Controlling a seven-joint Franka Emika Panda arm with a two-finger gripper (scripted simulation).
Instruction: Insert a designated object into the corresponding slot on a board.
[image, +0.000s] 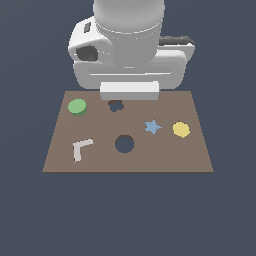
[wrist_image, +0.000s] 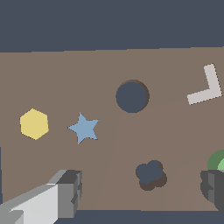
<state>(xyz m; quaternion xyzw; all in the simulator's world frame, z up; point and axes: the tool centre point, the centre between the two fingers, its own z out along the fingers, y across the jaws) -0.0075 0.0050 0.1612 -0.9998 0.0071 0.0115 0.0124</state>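
Your hand (wrist_image: 142, 192) hangs spread and empty over the board's (image: 165, 160) far edge, green disc (image: 77, 107) upper left, round hole (image: 124, 144) unobstructed mid-board.

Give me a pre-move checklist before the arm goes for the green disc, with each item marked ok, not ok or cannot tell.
1. Green disc lies flat on the board, nothing on top of it: ok.
2. Round hole is free of any piece: ok.
3. Gripper is empty, fingers spread wide in the wrist view: ok.
4. Gripper centred over the disc: not ok; the disc sits beside one finger, not between the two.
5. Stretch of board from disc to round hole clear: ok; the white L-shaped piece, blue star and yellow hexagon lie off that line.
6. Height of the gripper above the board: cannot tell.
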